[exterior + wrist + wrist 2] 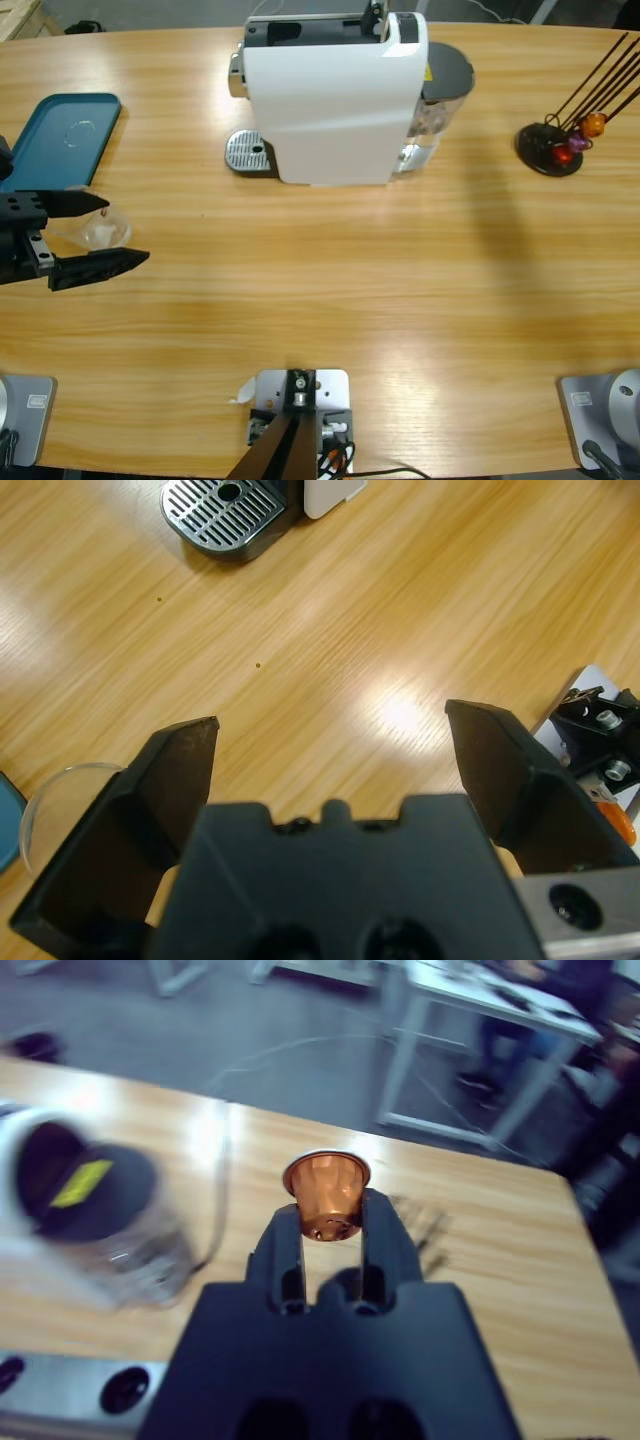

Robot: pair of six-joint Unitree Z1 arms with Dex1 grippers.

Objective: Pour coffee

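My left gripper (125, 232) stands open at the table's left edge. A clear glass cup (100, 230) sits beside its far jaw. In the left wrist view the cup (60, 810) peeks out from behind one jaw, and only bare wood lies between the jaws of the gripper (330, 730). I see no coffee in any view. The white coffee machine (330, 95) stands at the back, its metal drip grate (248, 152) bare. My right gripper (335, 1222) is shut on an orange capsule (327, 1190), held above the table. The right arm does not show in the high view.
A teal tray (60, 135) lies at the far left. A black capsule stand (552, 145) with orange and red capsules is at the back right. The machine's water tank (100, 1210) is left of the held capsule. Other tables and a seated person show behind.
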